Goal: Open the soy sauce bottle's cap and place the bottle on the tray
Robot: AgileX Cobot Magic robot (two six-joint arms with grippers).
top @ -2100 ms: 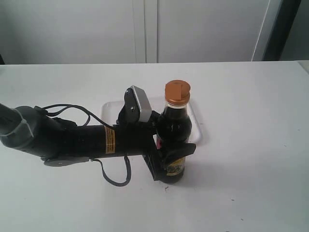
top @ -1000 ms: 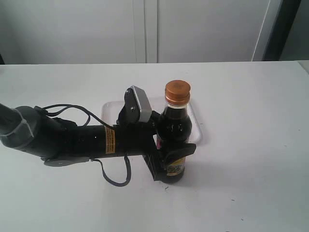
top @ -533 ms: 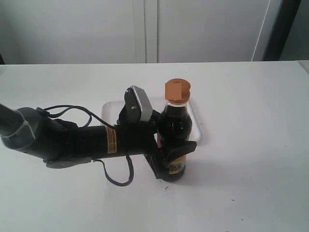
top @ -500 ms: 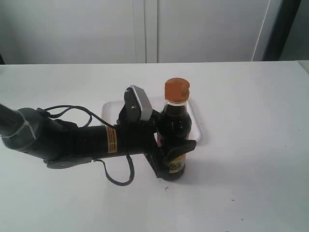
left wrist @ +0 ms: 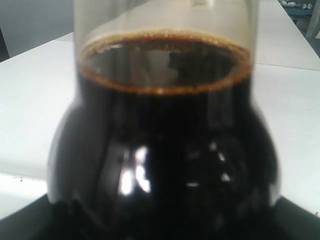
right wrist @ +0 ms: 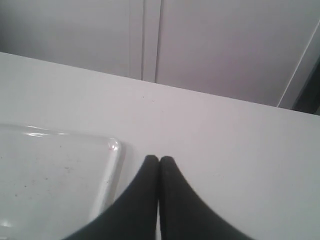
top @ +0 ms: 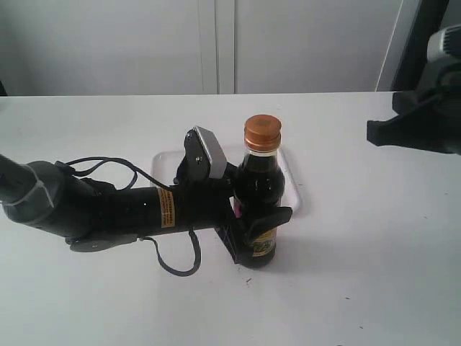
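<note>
The soy sauce bottle (top: 258, 189) stands upright on the table just in front of the white tray (top: 291, 184). Its orange-brown cap (top: 261, 132) sits closed on the neck. My left gripper (top: 261, 231) is shut on the bottle's lower body, over the label. In the left wrist view the dark bottle (left wrist: 160, 150) fills the frame and hides the jaws. My right gripper (top: 373, 132) hangs at the right edge, well away from the cap. Its fingers (right wrist: 159, 162) are pressed together with nothing between them, above the table to the right of the tray (right wrist: 114, 146).
The left arm (top: 108, 209) lies low across the table, with a loose cable loop (top: 176, 263) beside it. A white wall with cabinet doors (top: 216, 43) runs behind the table's far edge.
The right arm has come into the exterior view at the right edge. The bottle and the left gripper have barely moved, the grip unchanged.
</note>
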